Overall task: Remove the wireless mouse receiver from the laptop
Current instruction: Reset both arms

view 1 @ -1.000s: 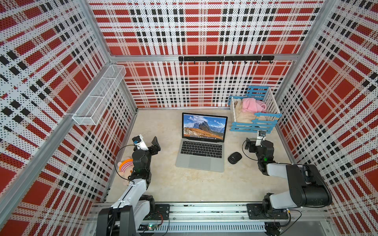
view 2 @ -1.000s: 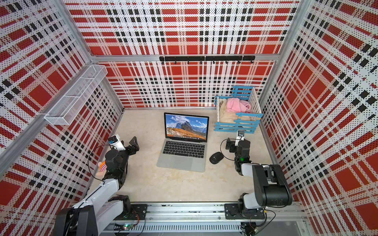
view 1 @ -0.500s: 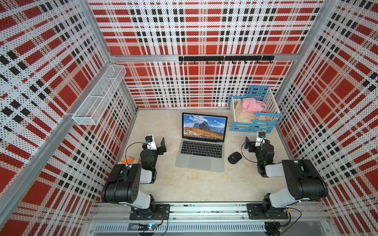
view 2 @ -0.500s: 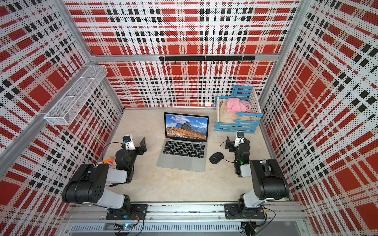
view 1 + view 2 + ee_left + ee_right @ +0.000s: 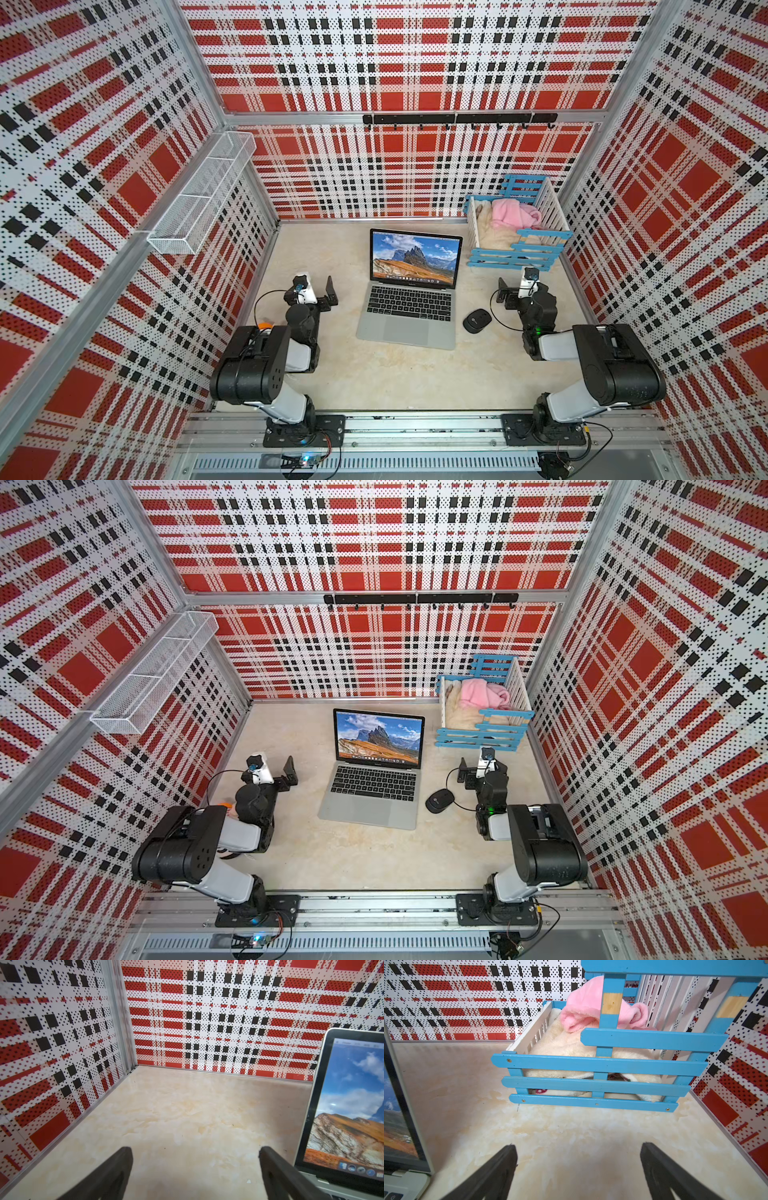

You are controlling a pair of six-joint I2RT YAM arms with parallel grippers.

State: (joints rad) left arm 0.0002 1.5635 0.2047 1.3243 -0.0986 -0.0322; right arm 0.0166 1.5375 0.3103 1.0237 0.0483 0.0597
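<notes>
- Shows left gripper (image 5: 195, 1150) spread wide, empty, beside laptop (image 5: 409, 307).
- Shows right gripper (image 5: 578, 1146) spread wide, empty, facing blue crate (image 5: 600, 1064).
- Places mouse (image 5: 477, 320) just right of laptop.

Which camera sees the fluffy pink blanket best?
The right wrist view: the pink blanket looms close, partly behind slats of the blue crate. Both top views show it from above but small. The left wrist view misses it.
</notes>
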